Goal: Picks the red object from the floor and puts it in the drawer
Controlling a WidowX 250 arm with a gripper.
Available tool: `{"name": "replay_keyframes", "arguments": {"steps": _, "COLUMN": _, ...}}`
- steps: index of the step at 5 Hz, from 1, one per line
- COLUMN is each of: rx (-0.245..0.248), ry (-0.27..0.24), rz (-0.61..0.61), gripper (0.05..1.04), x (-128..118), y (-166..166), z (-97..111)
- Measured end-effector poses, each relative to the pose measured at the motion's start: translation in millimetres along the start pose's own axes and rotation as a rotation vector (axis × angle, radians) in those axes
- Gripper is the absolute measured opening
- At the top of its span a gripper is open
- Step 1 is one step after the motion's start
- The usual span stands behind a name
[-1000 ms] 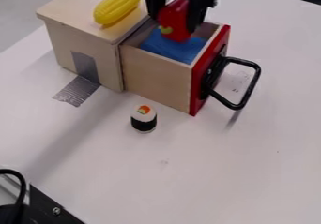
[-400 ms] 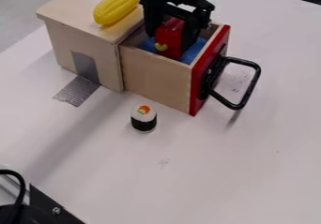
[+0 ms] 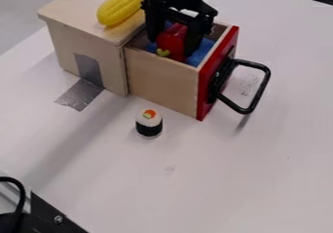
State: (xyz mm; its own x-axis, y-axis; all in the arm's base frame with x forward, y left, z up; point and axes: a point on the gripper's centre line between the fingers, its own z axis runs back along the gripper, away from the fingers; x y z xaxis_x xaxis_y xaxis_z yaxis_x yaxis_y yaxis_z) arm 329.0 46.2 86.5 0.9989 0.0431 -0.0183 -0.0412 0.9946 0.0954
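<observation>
Centrally near the top, we see the gripper (image 3: 173, 47) holding the red object (image 3: 172, 38) between its fingers, inside the open drawer (image 3: 161, 83) with blue material (image 3: 202, 49).

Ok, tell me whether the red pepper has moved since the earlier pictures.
Yes. The red pepper has come down into the open drawer, toward its near side wall.

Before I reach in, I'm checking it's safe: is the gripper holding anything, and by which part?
The gripper is around the sides of the red pepper in the drawer, and it grips the pepper.
</observation>
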Motion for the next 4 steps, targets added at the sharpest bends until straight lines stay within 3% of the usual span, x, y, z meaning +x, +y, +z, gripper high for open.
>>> {"name": "replay_keyframes", "arguments": {"steps": 1, "rx": -0.005, "ry": 0.017, "rz": 0.000, "gripper": 1.004, "x": -2, "y": -1, "z": -5}}
{"name": "replay_keyframes", "arguments": {"steps": 2, "rx": -0.012, "ry": 0.028, "rz": 0.000, "gripper": 1.000, "x": -4, "y": -2, "z": -5}}
{"name": "replay_keyframes", "arguments": {"steps": 3, "rx": -0.008, "ry": -0.003, "rz": 0.008, "gripper": 1.000, "x": -3, "y": -1, "z": 14}}
{"name": "replay_keyframes", "arguments": {"steps": 4, "rx": 0.000, "ry": -0.082, "rz": 0.007, "gripper": 1.000, "x": -5, "y": 0, "z": 51}}
